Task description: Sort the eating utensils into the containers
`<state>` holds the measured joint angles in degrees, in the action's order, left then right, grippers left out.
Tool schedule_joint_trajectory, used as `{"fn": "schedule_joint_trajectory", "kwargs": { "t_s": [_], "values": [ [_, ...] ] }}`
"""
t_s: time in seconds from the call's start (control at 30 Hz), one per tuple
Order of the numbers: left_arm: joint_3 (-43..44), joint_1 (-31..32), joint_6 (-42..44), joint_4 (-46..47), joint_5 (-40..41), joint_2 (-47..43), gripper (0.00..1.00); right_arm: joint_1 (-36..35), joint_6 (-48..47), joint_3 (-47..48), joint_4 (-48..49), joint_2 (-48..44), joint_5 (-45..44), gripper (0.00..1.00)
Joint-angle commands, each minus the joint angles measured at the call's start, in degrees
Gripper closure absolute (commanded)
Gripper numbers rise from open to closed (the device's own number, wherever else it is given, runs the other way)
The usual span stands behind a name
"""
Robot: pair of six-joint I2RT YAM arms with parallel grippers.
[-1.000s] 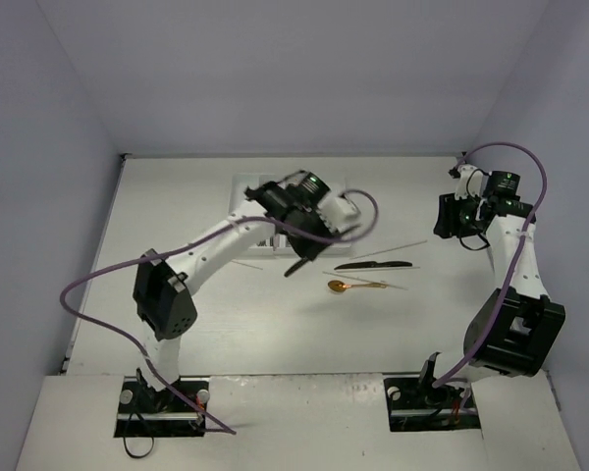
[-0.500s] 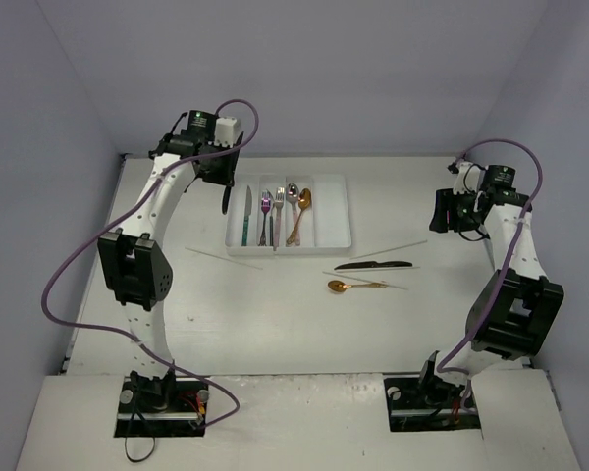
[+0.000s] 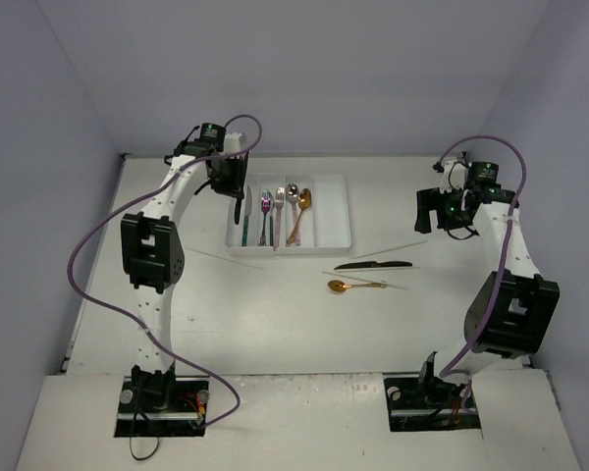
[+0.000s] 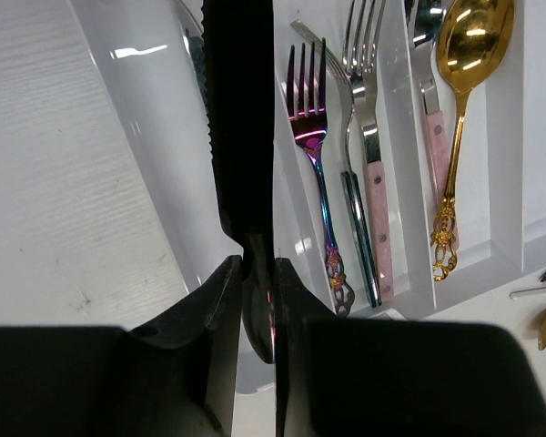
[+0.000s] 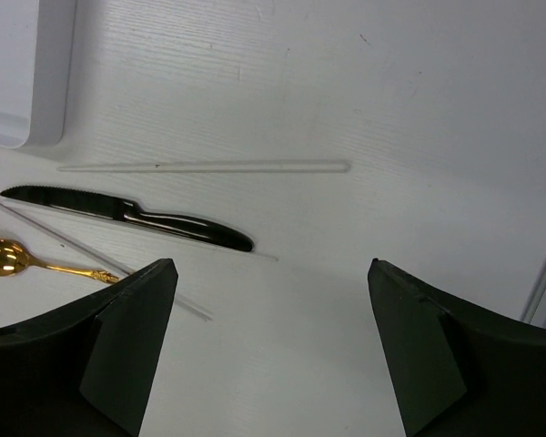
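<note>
Black knife: serrated, glossy, pinched in left hand over tray, leftmost compartment.
Right hand: spread wide above white surface.

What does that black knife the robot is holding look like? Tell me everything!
The black knife is glossy and dark all over, with tiny saw teeth along one blade edge. The left gripper pinches its handle between both fingers. It hangs over the leftmost slot of the white tray, lined up with it. Whether it touches the tray is unclear.
</note>
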<state>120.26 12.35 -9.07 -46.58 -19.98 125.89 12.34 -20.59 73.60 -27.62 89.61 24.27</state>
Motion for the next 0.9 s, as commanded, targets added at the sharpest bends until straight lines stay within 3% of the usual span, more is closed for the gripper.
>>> {"fn": "schedule_joint_trajectory", "kwargs": {
  "t_s": [0.0,0.13,0.47,0.53,0.6,0.7,0.87],
  "values": [
    [-3.2,0.3,-4.3,3.6,-3.2,-3.3,1.0,0.1,0.1,1.0,0.5,-3.6,-2.1,0.11],
    [-7.9,0.4,-6.5,4.8,-3.4,-3.9,1.0,0.1,-0.1,1.2,0.5,-3.7,-2.3,0.04],
    [-9.9,0.5,-7.3,5.1,-3.5,-3.5,1.0,-1.4,-3.3,1.0,0.3,-4.2,-2.6,0.03],
    [-9.8,0.4,-7.3,5.2,-3.6,-3.6,0.9,-2.5,-5.6,0.5,0.3,-5.1,-3.3,0.04],
    [-9.7,0.4,-7.4,5.1,-3.9,-3.9,0.67,-4.9,-8.6,0.1,-0.3,-6.2,-4.6,0.03],
    [-8.0,0.5,-7.0,5.1,-4.7,-4.8,0.51,-7.5,-14.3,-0.4,-1.1,-7.7,-4.8,0.04],
    [-0.5,0.4,-5.4,5.6,-7.0,-8.3,0.46,-14.0,-26.0,-1.7,-2.9,-10.8,-4.7,0.18]
  ]
}}
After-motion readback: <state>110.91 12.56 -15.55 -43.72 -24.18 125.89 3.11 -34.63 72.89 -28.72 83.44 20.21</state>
